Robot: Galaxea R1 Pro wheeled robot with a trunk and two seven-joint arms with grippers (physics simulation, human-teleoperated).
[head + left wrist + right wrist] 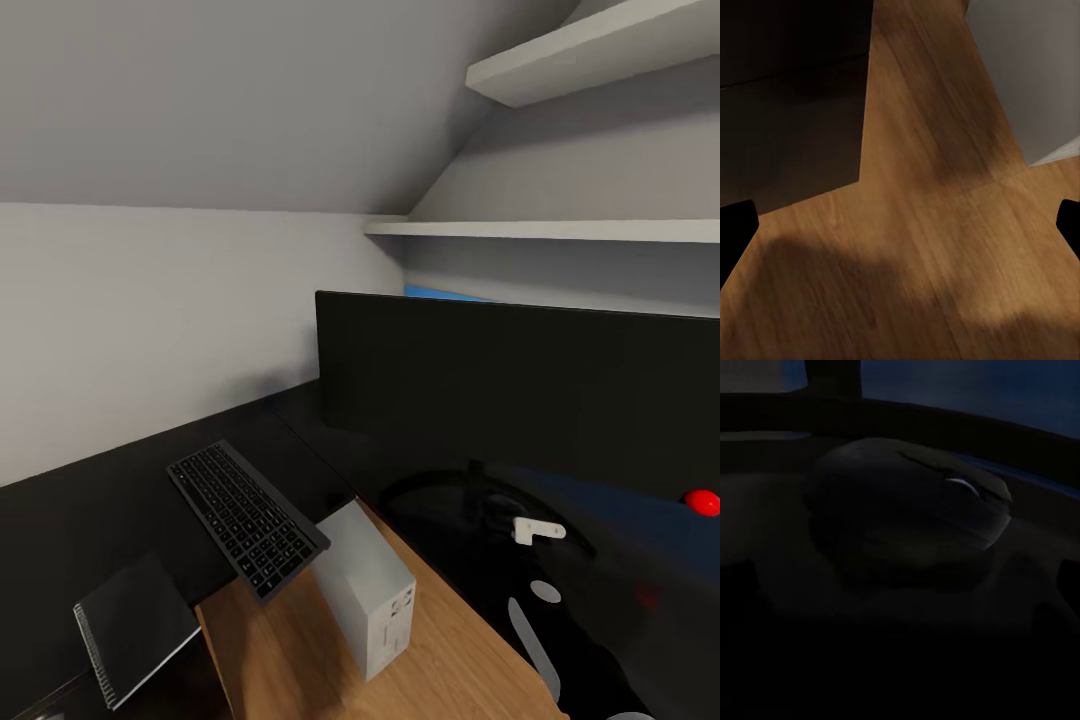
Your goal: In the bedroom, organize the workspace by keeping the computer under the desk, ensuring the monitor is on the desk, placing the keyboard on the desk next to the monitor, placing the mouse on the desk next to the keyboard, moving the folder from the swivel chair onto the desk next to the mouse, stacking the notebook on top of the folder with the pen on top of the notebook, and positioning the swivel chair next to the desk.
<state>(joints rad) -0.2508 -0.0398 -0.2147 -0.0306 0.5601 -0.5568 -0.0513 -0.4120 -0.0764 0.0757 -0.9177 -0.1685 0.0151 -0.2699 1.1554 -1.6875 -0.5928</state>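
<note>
mouse [907, 510]: dark, rounded, glossy, just ahead of right claw | right claw grip: cannot tell | left claw [900, 225]: spread wide over wooden floor [930, 247]

soft, even light in the head view, blurred shadows on the wood floor [945, 247] (the right wrist view is nearly black).

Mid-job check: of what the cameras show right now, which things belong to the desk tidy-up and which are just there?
Part of the job:
monitor
keyboard
notebook
computer
mouse
desk

Just there:
wall shelves
wooden floor
</note>
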